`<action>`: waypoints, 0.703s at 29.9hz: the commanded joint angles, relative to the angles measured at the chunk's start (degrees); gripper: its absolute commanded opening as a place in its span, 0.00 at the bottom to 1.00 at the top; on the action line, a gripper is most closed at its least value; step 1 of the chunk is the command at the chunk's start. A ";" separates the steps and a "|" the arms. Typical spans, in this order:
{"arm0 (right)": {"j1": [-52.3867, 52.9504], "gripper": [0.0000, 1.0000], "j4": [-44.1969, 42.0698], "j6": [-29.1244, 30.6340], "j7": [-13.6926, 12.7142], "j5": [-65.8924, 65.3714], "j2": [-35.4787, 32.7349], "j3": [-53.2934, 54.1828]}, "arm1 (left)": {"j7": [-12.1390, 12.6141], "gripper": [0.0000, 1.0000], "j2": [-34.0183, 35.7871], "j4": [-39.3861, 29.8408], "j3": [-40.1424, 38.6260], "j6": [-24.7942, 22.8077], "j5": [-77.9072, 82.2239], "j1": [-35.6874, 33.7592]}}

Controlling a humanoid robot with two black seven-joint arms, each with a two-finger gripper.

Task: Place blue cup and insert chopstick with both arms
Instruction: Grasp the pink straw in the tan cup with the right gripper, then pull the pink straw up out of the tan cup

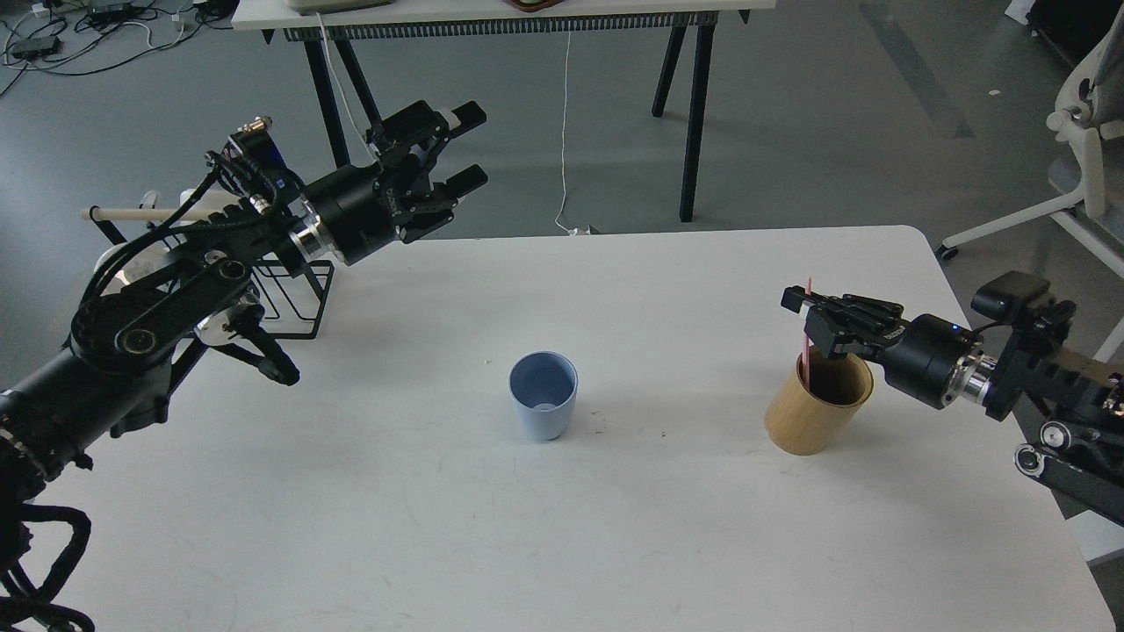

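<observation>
From the head view, the right gripper (803,309) is clamped on the upright chopstick (805,338) standing in the wooden holder (812,417), the blue cup (543,408) lying to its left at mid-table, while the left gripper (470,149), fingers apart and empty, hovers well behind the cup.

One blue cup (543,407) stands on the single white worktop (439,527); one wooden holder (817,404); one pink chopstick (806,329) (only partly visible); one wire rack (294,294) with one pale rod (132,213); two black arms, each with one tool: left tool (457,149), right tool (803,307); one further table (492,17) behind.
</observation>
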 commanded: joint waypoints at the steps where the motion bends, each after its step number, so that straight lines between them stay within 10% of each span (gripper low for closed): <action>1: -0.01 0.00 1.72 0.02 0.00 0.27 -2.48 0.29 | 0.00 0.94 -0.09 -0.04 0.08 0.00 0.00 -0.06; 21: 15.71 0.00 10.52 2.13 0.00 5.97 -7.87 2.93 | 0.00 0.95 3.24 -0.04 -0.09 0.00 0.00 1.87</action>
